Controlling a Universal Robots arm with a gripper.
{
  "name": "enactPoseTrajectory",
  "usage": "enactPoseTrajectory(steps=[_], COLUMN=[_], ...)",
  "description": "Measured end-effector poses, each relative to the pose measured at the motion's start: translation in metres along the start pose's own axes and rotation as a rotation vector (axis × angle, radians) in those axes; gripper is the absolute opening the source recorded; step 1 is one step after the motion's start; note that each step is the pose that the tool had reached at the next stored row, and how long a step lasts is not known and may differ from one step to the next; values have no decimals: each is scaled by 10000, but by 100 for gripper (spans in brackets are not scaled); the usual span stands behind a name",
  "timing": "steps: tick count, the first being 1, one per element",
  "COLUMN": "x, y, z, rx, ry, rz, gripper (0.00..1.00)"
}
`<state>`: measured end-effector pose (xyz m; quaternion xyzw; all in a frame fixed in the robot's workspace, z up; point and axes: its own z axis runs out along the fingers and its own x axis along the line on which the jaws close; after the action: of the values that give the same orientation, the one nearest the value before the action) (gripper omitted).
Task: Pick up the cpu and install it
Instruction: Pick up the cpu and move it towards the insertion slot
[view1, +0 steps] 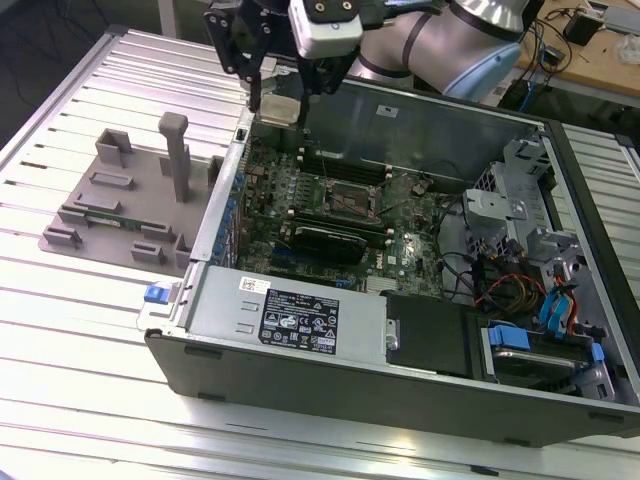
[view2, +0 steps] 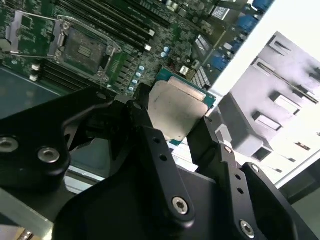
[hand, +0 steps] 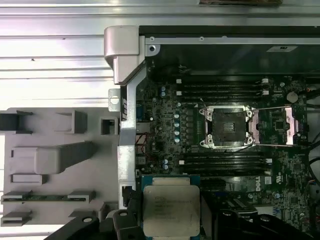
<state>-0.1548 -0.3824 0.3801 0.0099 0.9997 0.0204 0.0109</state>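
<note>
Holding the cpu (view2: 177, 112) by two opposite edges, the gripper (view1: 280, 103) is closing its black fingers (view2: 145, 125) on the chip, so I am reading it as clamped on the part. In both wrist views the chip is sitting squarely between the fingers, with its silvery top plate facing the cameras and a thin green edge showing around it. In the exterior view I am seeing the chip hanging in the air above the far corner of the open computer case (view1: 300, 320), towards the exterior view's left, not touching the board beneath it. The motherboard (view1: 300, 190) is lying flat inside the case, and the socket (hand: 227, 127) is sitting near its middle with its metal lid folded aside. The chip is hovering well apart from that socket, closer to the case wall. Just outside that wall, a grey holder tray (view1: 130, 200) is resting on the slatted metal table (view1: 80, 330). The arm (view1: 450, 40) is reaching in from the far side.
</note>
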Motion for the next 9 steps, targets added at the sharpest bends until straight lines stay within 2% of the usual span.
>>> enactPoseTrajectory(steps=[4,9], x=[-130,-387], y=[1,6], z=[3,9], rx=[-1,0], ry=[-1,0], rz=[1,0], gripper=[55,55])
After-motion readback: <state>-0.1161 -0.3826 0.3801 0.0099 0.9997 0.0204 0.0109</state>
